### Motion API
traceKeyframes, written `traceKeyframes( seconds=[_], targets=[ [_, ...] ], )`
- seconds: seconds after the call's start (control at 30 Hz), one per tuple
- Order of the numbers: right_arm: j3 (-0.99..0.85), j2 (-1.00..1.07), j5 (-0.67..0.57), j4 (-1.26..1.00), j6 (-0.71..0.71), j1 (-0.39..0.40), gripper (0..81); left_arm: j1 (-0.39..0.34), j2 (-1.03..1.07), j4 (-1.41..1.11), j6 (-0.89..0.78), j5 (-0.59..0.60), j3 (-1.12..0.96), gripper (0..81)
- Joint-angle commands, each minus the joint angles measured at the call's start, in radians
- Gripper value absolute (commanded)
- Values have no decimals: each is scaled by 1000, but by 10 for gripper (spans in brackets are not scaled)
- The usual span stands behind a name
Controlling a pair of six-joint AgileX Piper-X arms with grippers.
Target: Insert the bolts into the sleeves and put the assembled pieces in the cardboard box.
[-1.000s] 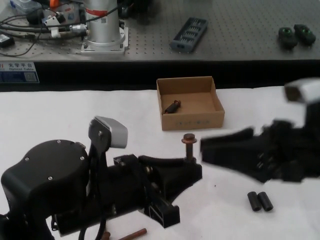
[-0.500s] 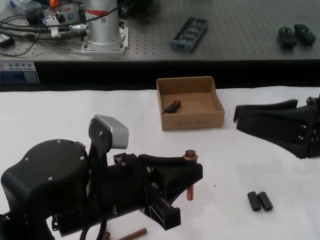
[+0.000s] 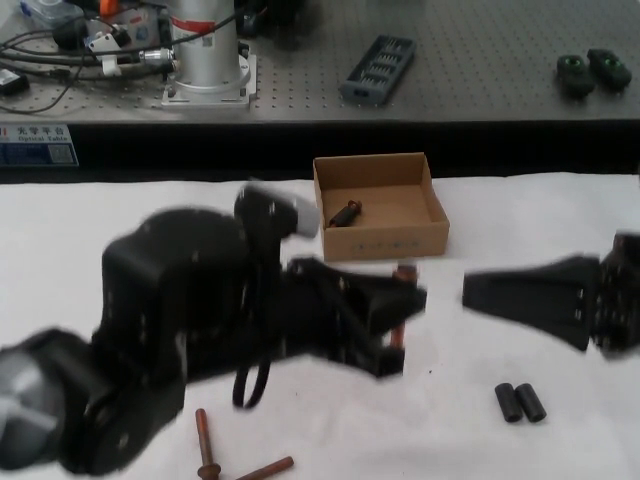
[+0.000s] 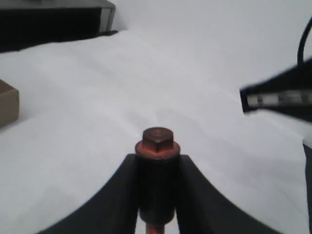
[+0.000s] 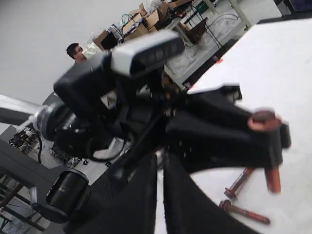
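My left gripper point(image 3: 400, 312) hangs above the white bench, just in front of the cardboard box point(image 3: 386, 241), and is shut on a copper bolt point(image 4: 157, 142). A dark sleeve point(image 4: 156, 195) sits around the bolt's shank between the fingers, and the copper tip pokes out below. The bolt stands upright, head on top point(image 3: 405, 271). My right gripper point(image 3: 468, 290) is to the right of it, pointing at it, fingers together and holding nothing point(image 5: 160, 163). One assembled piece point(image 3: 345, 213) lies inside the box. Two black sleeves point(image 3: 520, 402) lie side by side at the front right.
Two loose copper bolts point(image 3: 205, 446) point(image 3: 266, 468) lie on the bench near the front, under the left arm. Behind the white bench runs a dark edge and a perforated metal table with a post point(image 3: 205, 45), cables and a blue rack point(image 3: 377, 66).
The left arm has swung forward and to the right, carrying the bolt closer to the box. The right gripper pulled away to the right, then dropped lower and came back a little.
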Motion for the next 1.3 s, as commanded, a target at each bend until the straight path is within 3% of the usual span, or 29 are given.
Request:
traceKeyframes(
  seconds=[0.0, 0.33, 0.53, 1.03, 1.27],
  targets=[
    [49, -11, -6, 39, -31, -6, 43, 28, 10, -5, 14, 10, -42, 114],
    [128, -12, 38, 44, -43, -6, 43, 154, 97, 202, 121, 61, -229, 114],
    [128, -12, 51, 57, -48, -6, 43, 171, 172, 291, 167, 73, -346, 114],
    [123, -12, 302, 237, -133, -6, 43, 212, 289, 444, 217, 71, -522, 114],
    [31, -12, 429, 530, -357, -4, 11, 234, 317, 495, 246, 76, -588, 114]
  ],
)
